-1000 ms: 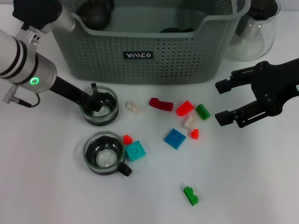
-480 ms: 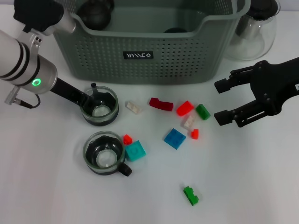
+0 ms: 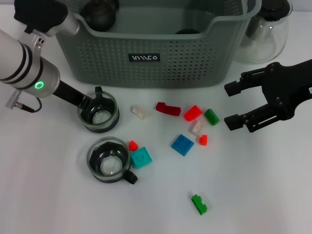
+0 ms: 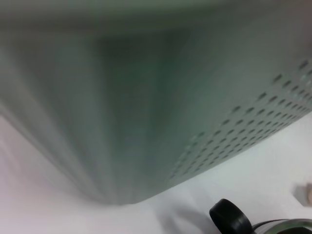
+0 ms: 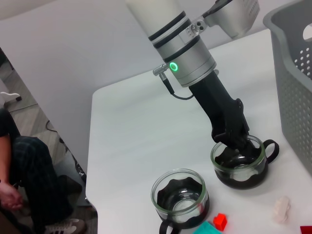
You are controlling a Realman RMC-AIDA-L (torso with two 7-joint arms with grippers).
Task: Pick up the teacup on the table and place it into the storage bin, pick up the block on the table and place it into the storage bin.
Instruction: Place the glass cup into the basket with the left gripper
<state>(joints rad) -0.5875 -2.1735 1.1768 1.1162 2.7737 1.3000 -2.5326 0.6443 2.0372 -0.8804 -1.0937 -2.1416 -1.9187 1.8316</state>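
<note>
A glass teacup (image 3: 98, 113) with a black base and handle sits close in front of the storage bin (image 3: 156, 58). My left gripper (image 3: 87, 105) is shut on its rim, one finger inside the glass. The right wrist view shows the same grip, left gripper (image 5: 234, 144) on teacup (image 5: 240, 163). A second teacup (image 3: 109, 160) stands nearer the front. Several blocks lie scattered: white (image 3: 139, 112), dark red (image 3: 168, 108), red (image 3: 193, 112), blue (image 3: 182, 144), teal (image 3: 140, 158). My right gripper (image 3: 234, 105) hovers open just right of a green block (image 3: 211, 116).
A clear glass carafe (image 3: 265, 34) stands right of the bin. Dark round objects (image 3: 100, 12) lie inside the bin. Another green block (image 3: 199, 204) sits alone near the front. The bin wall (image 4: 146, 97) fills the left wrist view. A seated person (image 5: 19, 165) is beyond the table's edge.
The left gripper has shifted the held teacup a little to the left. The right arm and the blocks have stayed where they were.
</note>
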